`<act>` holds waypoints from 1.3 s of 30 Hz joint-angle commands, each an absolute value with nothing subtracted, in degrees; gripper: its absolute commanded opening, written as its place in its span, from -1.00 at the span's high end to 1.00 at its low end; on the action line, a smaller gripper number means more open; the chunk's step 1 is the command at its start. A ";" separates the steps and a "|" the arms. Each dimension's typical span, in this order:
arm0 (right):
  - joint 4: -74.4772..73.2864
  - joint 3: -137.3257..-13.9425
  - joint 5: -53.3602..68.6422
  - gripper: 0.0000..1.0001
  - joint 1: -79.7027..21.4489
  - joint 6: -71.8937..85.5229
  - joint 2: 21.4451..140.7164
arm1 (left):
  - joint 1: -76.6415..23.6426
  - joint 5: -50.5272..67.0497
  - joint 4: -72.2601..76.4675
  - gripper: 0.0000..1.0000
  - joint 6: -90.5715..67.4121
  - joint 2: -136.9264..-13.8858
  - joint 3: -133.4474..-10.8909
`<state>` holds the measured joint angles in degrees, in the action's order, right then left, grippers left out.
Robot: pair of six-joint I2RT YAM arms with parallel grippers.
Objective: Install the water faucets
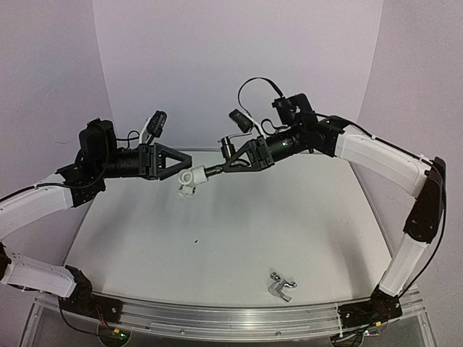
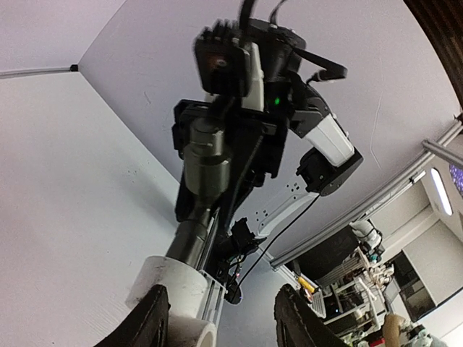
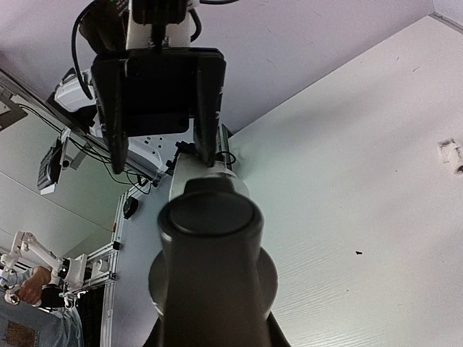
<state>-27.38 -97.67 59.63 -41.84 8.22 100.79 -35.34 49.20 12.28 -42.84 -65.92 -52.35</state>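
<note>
The dark grey-black faucet (image 1: pixel 217 169) is held level above the table with my right gripper (image 1: pixel 227 165) shut on it. Its stem end sits in a white pipe fitting (image 1: pixel 189 179). In the right wrist view the dark faucet (image 3: pixel 208 275) fills the middle and hides my fingers. My left gripper (image 1: pixel 187 165) is at the fitting from the other side. In the left wrist view the white fitting (image 2: pixel 172 289) rests against the left finger (image 2: pixel 148 322), and a gap separates it from the right finger (image 2: pixel 295 318). The chrome faucet (image 1: pixel 281 285) lies on the table near the front edge.
An aluminium rail (image 1: pixel 231 318) runs along the table's (image 1: pixel 217 238) near edge between the arm bases. Pale walls enclose the back and sides. A small pale piece (image 3: pixel 450 153) lies on the table at the right of the right wrist view.
</note>
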 commanded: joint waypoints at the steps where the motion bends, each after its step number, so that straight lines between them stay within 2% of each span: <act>1: -19.95 -98.23 64.94 1.00 -40.26 14.17 101.47 | -36.65 50.50 5.70 0.05 -33.66 -63.41 -57.00; 13: -16.54 -98.02 66.41 1.00 -39.62 17.27 101.33 | -41.40 44.76 -10.87 0.10 -20.60 -66.05 -61.73; 16: -15.61 -97.89 67.10 1.00 -39.57 17.90 101.15 | -42.04 42.23 -10.99 -0.02 -20.98 -66.25 -61.55; 19: -14.47 -96.71 67.75 1.00 -39.55 18.58 100.66 | -42.01 38.97 -9.30 -0.32 -22.80 -65.40 -60.86; 24: -13.06 -94.90 68.43 1.00 -39.56 19.35 99.67 | -41.80 35.68 -7.03 -0.61 -25.45 -64.24 -60.90; 30: -9.82 -92.62 69.46 1.00 -39.58 21.36 98.44 | -40.46 35.74 -4.89 -0.73 -28.07 -64.51 -61.28; 39: -8.31 -93.48 67.91 1.00 -39.55 22.29 98.44 | -40.27 44.37 2.46 -0.78 -34.81 -66.72 -58.09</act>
<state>-14.51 -91.68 64.89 -39.09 21.60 102.00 -40.52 40.52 -3.55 -31.02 -65.80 -58.83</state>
